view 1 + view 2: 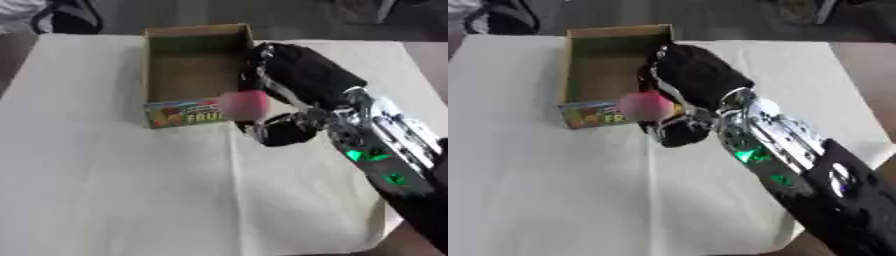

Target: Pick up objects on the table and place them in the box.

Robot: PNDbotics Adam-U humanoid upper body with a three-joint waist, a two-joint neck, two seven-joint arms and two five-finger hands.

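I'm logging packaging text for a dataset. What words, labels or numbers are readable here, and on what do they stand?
"FRU": yellow letters on the printed front wall of the cardboard box; the rest of the word is hidden behind the pink object held in the right hand.
Smaller print above those letters on the same wall: too blurred to read.
Green lights on the right forearm: no readable characters.

Pink object (246,104): blurring, shape unclear, sitting at right hand (293,80) fingertips.
Box (175,45) right wall: hiding behind the hand.
Forearm: running off the lower right edge.
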